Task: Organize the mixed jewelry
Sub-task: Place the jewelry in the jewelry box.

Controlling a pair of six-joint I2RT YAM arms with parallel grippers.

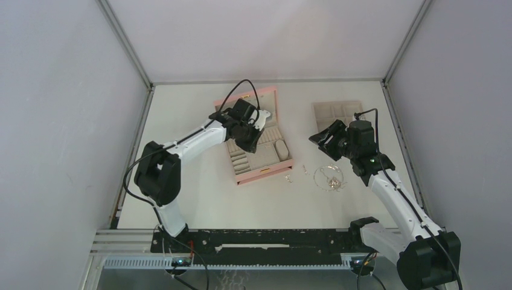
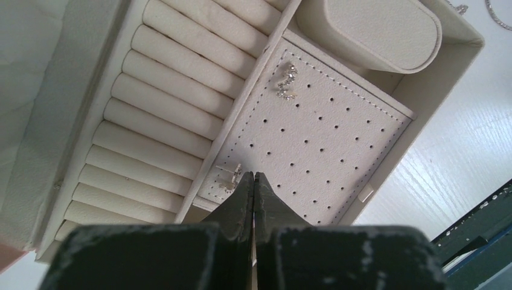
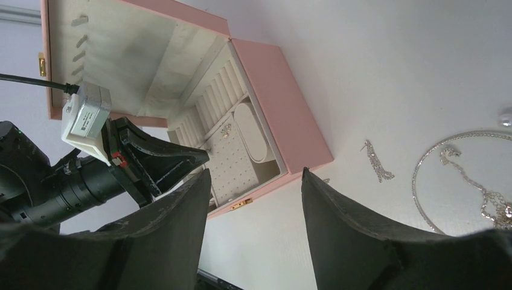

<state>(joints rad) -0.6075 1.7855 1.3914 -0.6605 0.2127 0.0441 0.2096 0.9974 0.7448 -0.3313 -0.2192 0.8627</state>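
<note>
The mixed jewelry is split between the table and the pink box. A thin silver chain necklace lies looped on the table with small silver bits beside it; in the right wrist view the necklace and a dangling earring show. In the box, one earring and another lie on the perforated pad. My left gripper is shut with nothing between its fingers, its tips right beside the nearer earring. My right gripper hangs open above the table, holding nothing.
The box lid stands open at the back. Ring rolls and a padded pillow fill other box compartments. A flat beige compartment tray lies behind my right gripper. Walls close in the table's left, right and far sides.
</note>
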